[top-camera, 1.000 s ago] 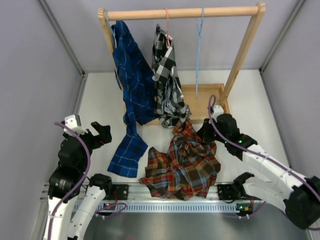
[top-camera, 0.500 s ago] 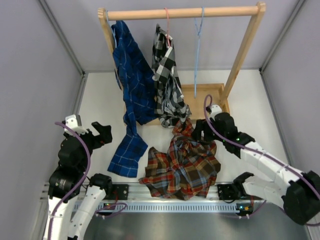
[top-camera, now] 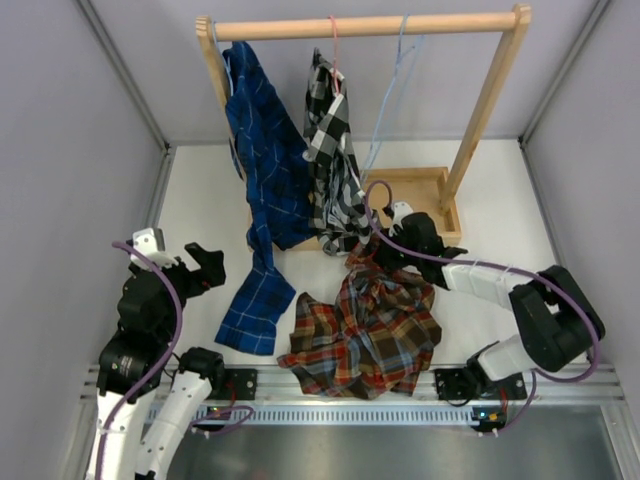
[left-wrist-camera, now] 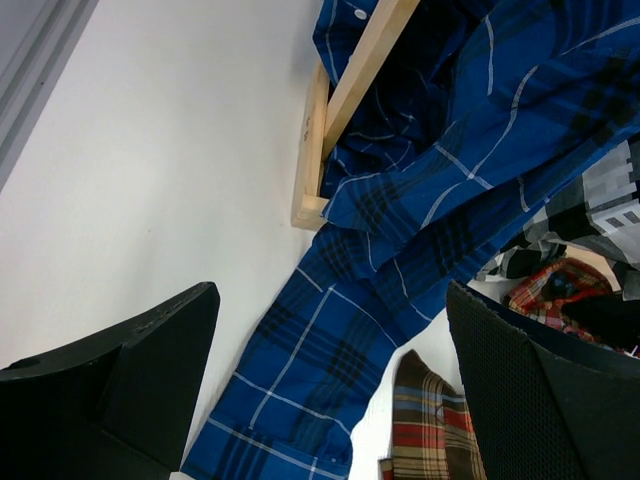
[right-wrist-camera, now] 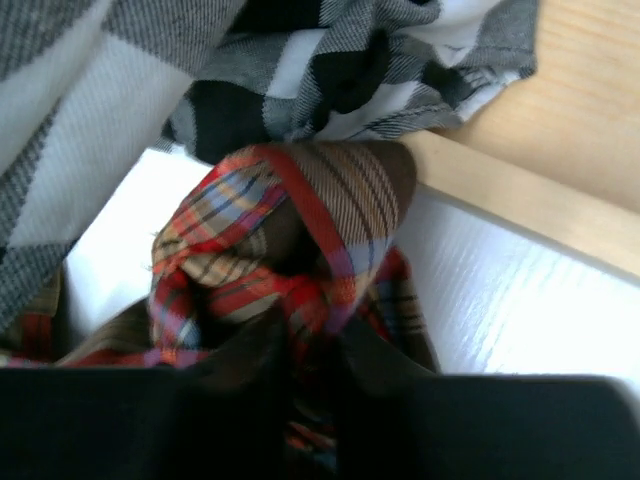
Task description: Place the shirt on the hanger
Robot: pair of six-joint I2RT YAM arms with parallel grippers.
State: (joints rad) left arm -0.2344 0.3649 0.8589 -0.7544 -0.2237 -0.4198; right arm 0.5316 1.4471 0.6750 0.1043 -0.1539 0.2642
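Right gripper (top-camera: 383,252) lowered onto the far edge of the shirt (top-camera: 365,325), just beside the wooden rack base (top-camera: 425,182). In the right wrist view a fold of plaid is seen drawn up into a peak between the dark fingers (right-wrist-camera: 230,385); the jaws are judged to be closed on that fold, probably to lift the cloth clear of the heap.

Left gripper (left-wrist-camera: 332,292) held spread wide over the left side of the table, with nothing between its fingers. It is judged to be parked clear and waiting.

Shirt noted as a crumpled heap on the white table (top-camera: 200,200), near of the rack and between the two arms. Red-orange, brown and blue plaid; folds are tangled, and no collar or sleeve can be told apart. Its far tip lies just under the hem of the black-and-white checked shirt (top-camera: 335,150).

Hanger (top-camera: 385,110), thin light blue wire, is hooked on the wooden rail (top-camera: 365,25) and hangs slanted, bare, its lower end toward the checked shirt. Nothing is yet placed on it.
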